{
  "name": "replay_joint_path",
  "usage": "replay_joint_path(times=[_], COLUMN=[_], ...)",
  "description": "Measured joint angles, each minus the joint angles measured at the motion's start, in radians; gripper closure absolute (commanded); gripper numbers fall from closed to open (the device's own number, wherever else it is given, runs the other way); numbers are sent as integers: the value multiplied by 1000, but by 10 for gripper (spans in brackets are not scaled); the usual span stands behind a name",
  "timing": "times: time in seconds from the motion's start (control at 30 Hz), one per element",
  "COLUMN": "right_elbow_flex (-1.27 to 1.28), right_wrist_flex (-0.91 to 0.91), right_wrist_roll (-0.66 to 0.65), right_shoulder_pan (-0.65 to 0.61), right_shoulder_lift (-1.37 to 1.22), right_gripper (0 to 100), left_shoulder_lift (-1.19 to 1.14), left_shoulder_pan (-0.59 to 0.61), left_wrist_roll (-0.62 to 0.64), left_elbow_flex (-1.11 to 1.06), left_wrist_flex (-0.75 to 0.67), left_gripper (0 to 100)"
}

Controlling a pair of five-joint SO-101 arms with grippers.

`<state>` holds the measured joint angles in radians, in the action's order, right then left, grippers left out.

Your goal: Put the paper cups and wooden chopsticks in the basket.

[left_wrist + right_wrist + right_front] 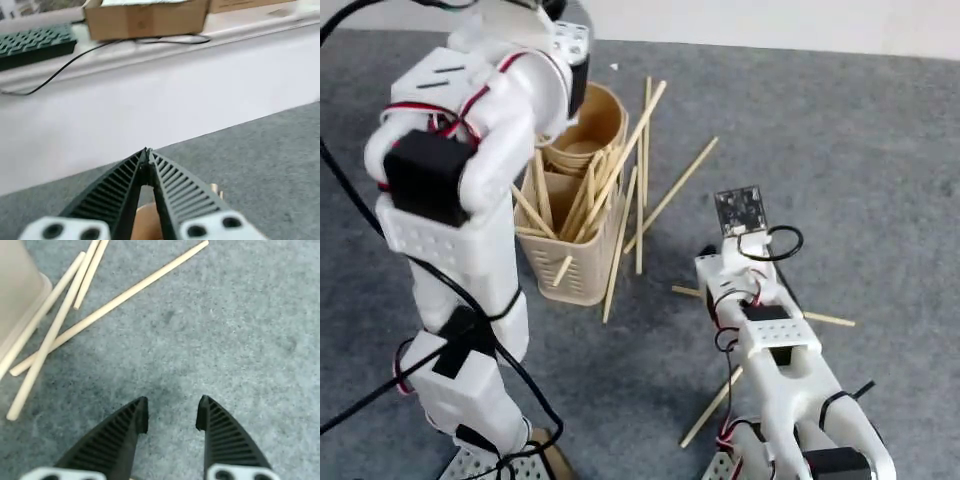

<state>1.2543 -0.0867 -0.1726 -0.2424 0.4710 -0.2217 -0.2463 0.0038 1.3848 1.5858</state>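
A grey carpet point(860, 150) covers the whole work surface. Beyond it, past the basket, the left wrist view shows a white wall point(150, 100) topped by a ledge. On the ledge sit a cardboard box point(145, 20) and a dark green keyboard, and a black cable point(65, 65) trails across.

The left arm point(470, 200) stands tall just beside the basket point(575, 275), its upper part leaning over the basket's mouth. The left gripper point(146, 156) has its jaws pressed together tip to tip, with nothing between them. The right arm point(780, 360) lies low on the other side of the basket, pointing toward it. The right gripper point(171, 415) hangs over bare carpet, jaws spread apart and holding nothing.

The basket is beige and upright. Nested paper cups point(595, 125) sit in its far end, mouths tilted up. Several chopsticks point(582, 195) stand in the basket, fanning upward and outward over its rim.

More lie loose on the carpet beside the basket:
- One chopstick point(675, 190) lies diagonally, running away from the basket.
- Another point(642, 170) lies lengthwise along its side.
- A third point(620, 245) leans against its wall.

Well apart from the basket, one stick point(825, 320) lies crosswise under the right arm — and one more point(710, 405) lies slanted near that arm's base.
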Motion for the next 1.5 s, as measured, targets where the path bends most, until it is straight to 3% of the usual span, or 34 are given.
replay_joint_path(times=[0.07,0.23,0.33,0.5,0.6,0.77,0.9,1.13,1.33,1.5], right_elbow_flex=[0,0,0,0,-3,-147,-279,-466,-572,-663], right_wrist_flex=[0,0,0,-6,-100,-287,-364,-578,-775,-971], right_wrist_roll=[0,-3,-60,-94,-94,0,81,98,98,98], right_shoulder_pan=[0,0,0,0,5,41,35,-127,-180,-178], right_shoulder_lift=[0,0,0,0,0,-2,-2,-3,14,152], right_gripper=[825,825,825,825,825,825,825,825,825,825], left_shoulder_lift=[0,0,6,81,146,296,414,545,801,1111], left_shoulder_pan=[-9,-3,44,341,546,835,953,974,970,878], left_wrist_roll=[0,0,0,-2,-2,-2,-2,-103,-149,-199], left_elbow_flex=[35,80,109,-2,-140,-422,-660,-1211,-1829,-2285], left_wrist_flex=[29,104,166,181,181,181,181,138,-204,-420], left_gripper=[988,856,861,880,877,825,775,764,765,765])
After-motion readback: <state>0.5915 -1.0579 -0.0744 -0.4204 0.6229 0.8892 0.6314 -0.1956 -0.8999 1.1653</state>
